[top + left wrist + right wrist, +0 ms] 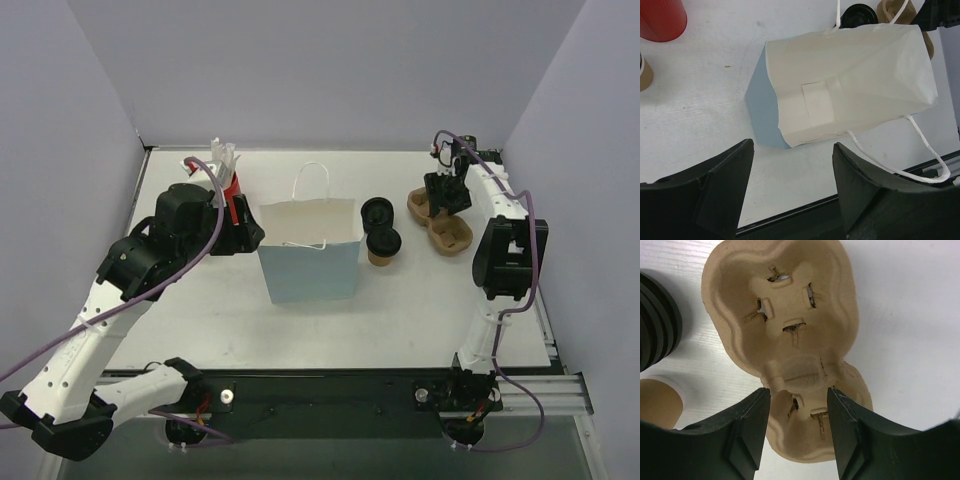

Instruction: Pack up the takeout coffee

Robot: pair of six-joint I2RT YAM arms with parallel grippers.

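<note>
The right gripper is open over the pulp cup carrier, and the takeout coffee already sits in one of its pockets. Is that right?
Not quite. The right gripper is open over the cup carrier, but its pockets are empty, as the right wrist view shows; the takeout coffee stands outside it, next to the bag.

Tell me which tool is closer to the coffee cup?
Right. The right tool hovers over the carrier beside the coffee cup; the left tool is beyond the bag.
</note>
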